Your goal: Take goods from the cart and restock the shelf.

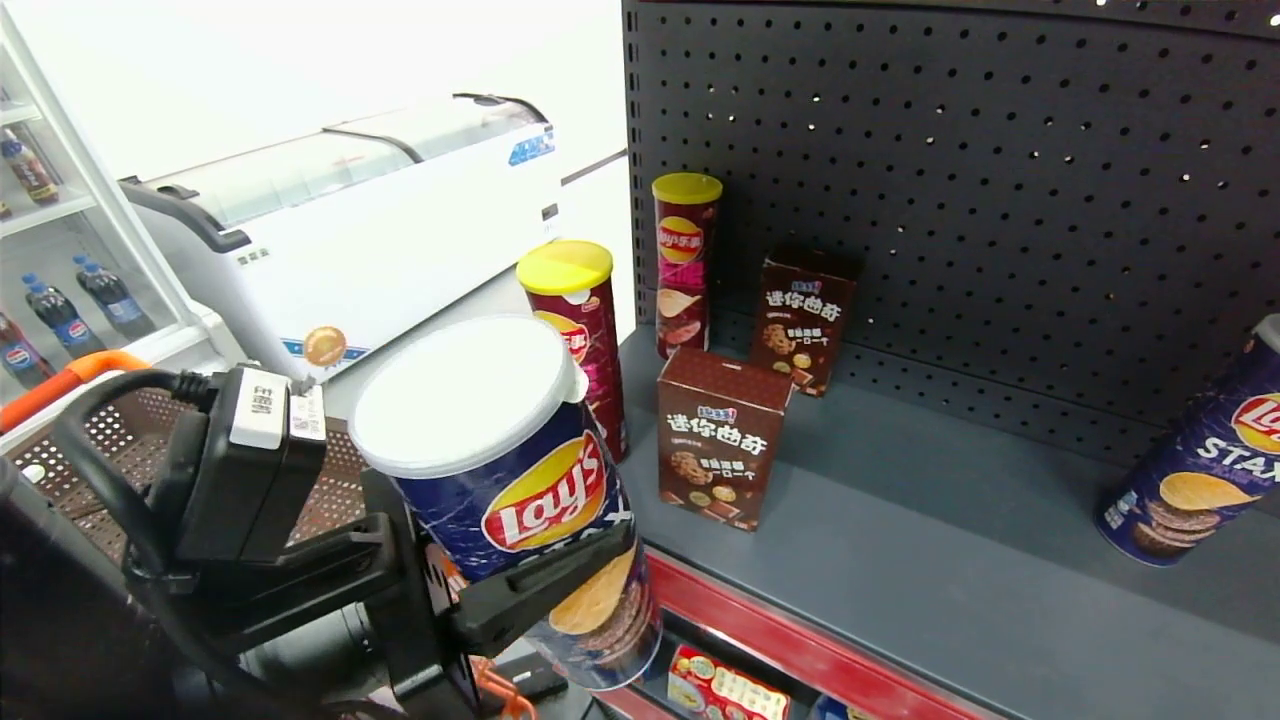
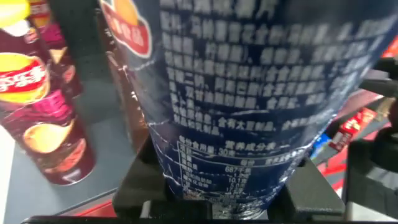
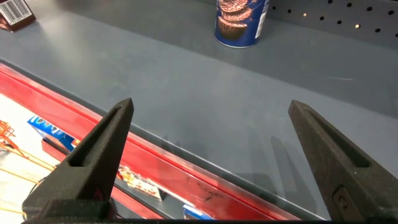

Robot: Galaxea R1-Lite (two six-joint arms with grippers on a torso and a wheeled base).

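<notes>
At about 7 o'clock in the head view, the left gripper [image 1: 500, 590] holds a blue can [image 1: 500, 470] of chips with a white lid. Its black fingers [image 1: 545, 585] are clamped on the lower half of the can, one on each side. The can is in the air, a little tilted, before the left end of the shelf [image 1: 900, 570]. The left wrist view looks at this can from very near, with the fingers pressed on its body.

On the grey shelf, at 1 o'clock from the held can, a near maroon can [image 1: 585, 350] with a yellow lid stands upright at the left edge. A far maroon can [image 1: 685, 265] stands behind it, near the pegboard [image 1: 1000, 200]. A near brown box [image 1: 720, 450] stands at 3 o'clock from the near maroon can, just beside it. A far brown box [image 1: 805, 320] is at 1 o'clock from the near one, close to the pegboard. A second blue can [image 1: 1195, 470] is at 3 o'clock in the head view, well apart from the boxes.

The right gripper [image 3: 211, 165] hangs over the front part of the shelf, near its red strip [image 1: 800, 655]. Its fingers [image 3: 93, 162] are wide apart, with nothing between them.

The cart [image 1: 70, 470], a brown perforated basket with an orange handle, is at 9 o'clock in the head view, behind the left arm. A white freezer [image 1: 350, 230] is at 11 o'clock.
</notes>
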